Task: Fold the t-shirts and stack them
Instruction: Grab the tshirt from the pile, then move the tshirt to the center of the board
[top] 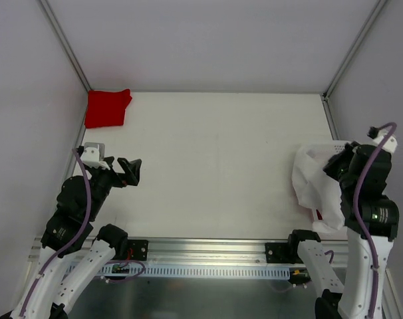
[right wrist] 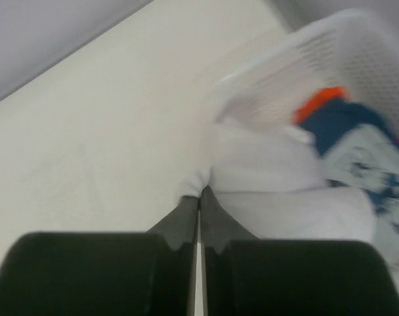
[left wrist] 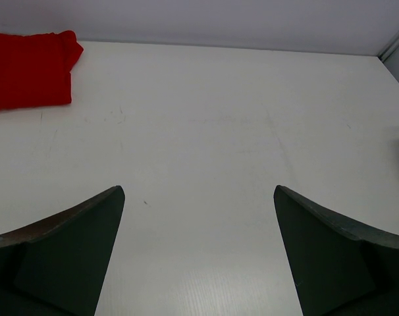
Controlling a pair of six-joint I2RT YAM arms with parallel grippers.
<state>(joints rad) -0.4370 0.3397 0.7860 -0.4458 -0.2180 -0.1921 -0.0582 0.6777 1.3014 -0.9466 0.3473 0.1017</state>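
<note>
A folded red t-shirt (top: 107, 107) lies at the table's far left corner, seen too in the left wrist view as the red t-shirt (left wrist: 28, 69). My left gripper (top: 131, 171) hovers open over bare table, well short of it, and its fingers (left wrist: 68, 250) hold nothing. My right gripper (right wrist: 200, 192) is shut on a pinch of the white t-shirt (right wrist: 272, 191), which hangs in a bunch (top: 312, 183) at the right edge. Behind it the blue t-shirt with white print (right wrist: 357, 148) and an orange-red t-shirt (right wrist: 318, 102) lie in the basket.
The white mesh basket (right wrist: 331, 52) stands at the table's right edge, partly covered by the white cloth. Grey walls and metal frame posts (top: 67, 46) close in the back and sides. The rail with both arm bases (top: 208, 252) runs along the near edge.
</note>
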